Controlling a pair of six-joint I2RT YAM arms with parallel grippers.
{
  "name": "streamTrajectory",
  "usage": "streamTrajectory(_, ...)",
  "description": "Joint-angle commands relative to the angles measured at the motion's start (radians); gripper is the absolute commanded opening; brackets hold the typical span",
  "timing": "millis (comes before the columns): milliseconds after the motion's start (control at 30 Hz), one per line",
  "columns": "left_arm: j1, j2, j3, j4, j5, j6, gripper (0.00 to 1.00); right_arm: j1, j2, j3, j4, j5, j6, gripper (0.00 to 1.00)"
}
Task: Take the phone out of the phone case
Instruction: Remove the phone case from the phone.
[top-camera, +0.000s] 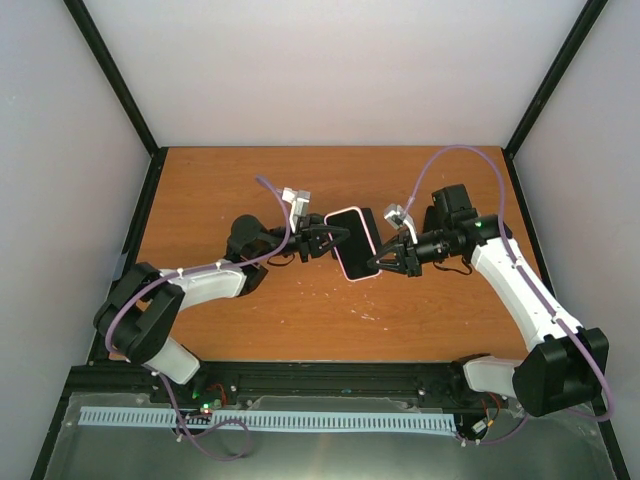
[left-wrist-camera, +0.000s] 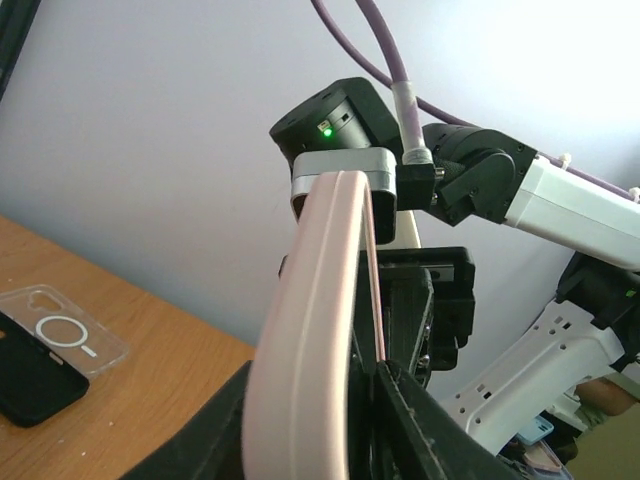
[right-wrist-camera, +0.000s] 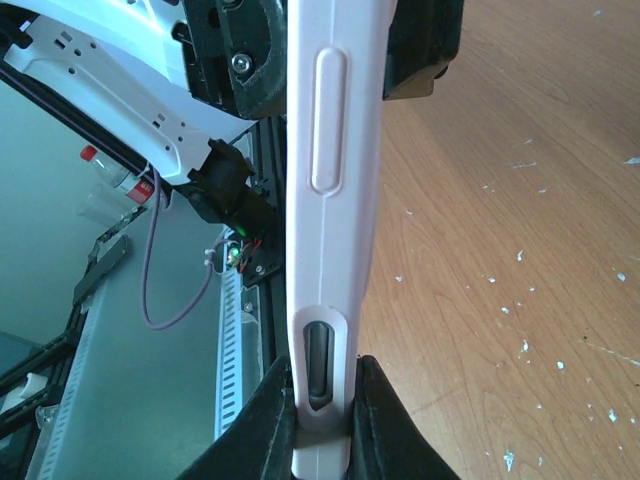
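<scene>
A phone (top-camera: 352, 244) with a dark screen sits in a pale pink case (top-camera: 372, 240) and is held above the table between both grippers. My left gripper (top-camera: 333, 238) is closing on the case's left long edge. In the left wrist view its jaws (left-wrist-camera: 330, 400) stand around the pink case (left-wrist-camera: 305, 330) edge-on. My right gripper (top-camera: 380, 262) is shut on the case's right side. In the right wrist view its jaws (right-wrist-camera: 322, 405) pinch the case (right-wrist-camera: 330, 220) just below a side cutout (right-wrist-camera: 318, 365), and a side button (right-wrist-camera: 328, 120) shows higher up.
The wooden table (top-camera: 250, 310) lies under the phone, ringed by a black frame and white walls. In the left wrist view a clear case with a ring (left-wrist-camera: 65, 332) and a black phone-shaped thing (left-wrist-camera: 30, 378) lie on the table at the left.
</scene>
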Motion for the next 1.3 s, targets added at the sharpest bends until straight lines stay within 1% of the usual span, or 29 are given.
streamTrajectory(0, -0.003, 0.016, 0.044, 0.113, 0.034, -0.035, 0.26, 0.001, -0.02, 0.0, 0.023, -0.068, -0.023, 0.07)
streamTrajectory(33, -0.003, 0.015, 0.044, 0.114, 0.033, -0.034, 0.23, 0.001, -0.02, -0.002, 0.022, -0.066, -0.022, 0.07)
streamTrajectory(167, -0.002, 0.018, 0.047, 0.102, 0.042, -0.032, 0.13, 0.001, -0.022, -0.008, 0.023, -0.064, -0.026, 0.08)
streamTrajectory(267, -0.003, 0.013, 0.043, 0.101, 0.044, -0.035, 0.09, 0.0, -0.023, -0.013, 0.032, -0.064, -0.02, 0.1)
streamTrajectory(300, -0.003, 0.011, 0.041, 0.1, 0.045, -0.034, 0.08, 0.0, -0.024, -0.016, 0.037, -0.064, -0.017, 0.13)
streamTrajectory(333, -0.003, 0.009, 0.04, 0.097, 0.046, -0.033, 0.07, 0.0, -0.025, -0.017, 0.038, -0.061, -0.016, 0.21)
streamTrajectory(467, 0.001, 0.007, 0.048, 0.08, 0.088, -0.042, 0.03, 0.002, -0.042, -0.027, 0.024, -0.038, -0.033, 0.42)
streamTrajectory(500, 0.007, 0.007, 0.059, 0.056, 0.11, -0.048, 0.02, 0.002, -0.046, -0.019, -0.009, -0.035, -0.069, 0.47)
streamTrajectory(567, 0.027, 0.001, 0.074, 0.027, 0.165, -0.075, 0.02, 0.002, -0.047, 0.015, -0.124, -0.021, -0.203, 0.56)
streamTrajectory(600, 0.042, -0.002, 0.083, 0.009, 0.194, -0.084, 0.01, 0.003, -0.045, 0.036, -0.183, -0.002, -0.275, 0.59)
streamTrajectory(667, 0.075, -0.01, 0.106, -0.059, 0.244, -0.091, 0.01, 0.008, -0.044, 0.069, -0.262, 0.059, -0.365, 0.59)
streamTrajectory(733, 0.098, -0.015, 0.132, -0.115, 0.293, -0.095, 0.0, 0.011, -0.051, 0.077, -0.299, 0.113, -0.416, 0.6)
streamTrajectory(867, 0.102, -0.015, 0.183, -0.213, 0.375, -0.093, 0.0, 0.034, -0.077, 0.057, -0.294, 0.175, -0.475, 0.6)
streamTrajectory(1000, 0.102, -0.021, 0.176, -0.179, 0.391, -0.149, 0.0, 0.126, -0.087, 0.049, -0.215, 0.237, -0.421, 0.59)
streamTrajectory(1133, 0.102, -0.02, 0.158, -0.07, 0.398, -0.234, 0.0, 0.216, -0.064, 0.058, -0.108, 0.272, -0.292, 0.57)
streamTrajectory(1267, 0.101, -0.003, 0.146, 0.056, 0.398, -0.333, 0.0, 0.262, -0.004, 0.081, -0.112, 0.271, -0.269, 0.54)
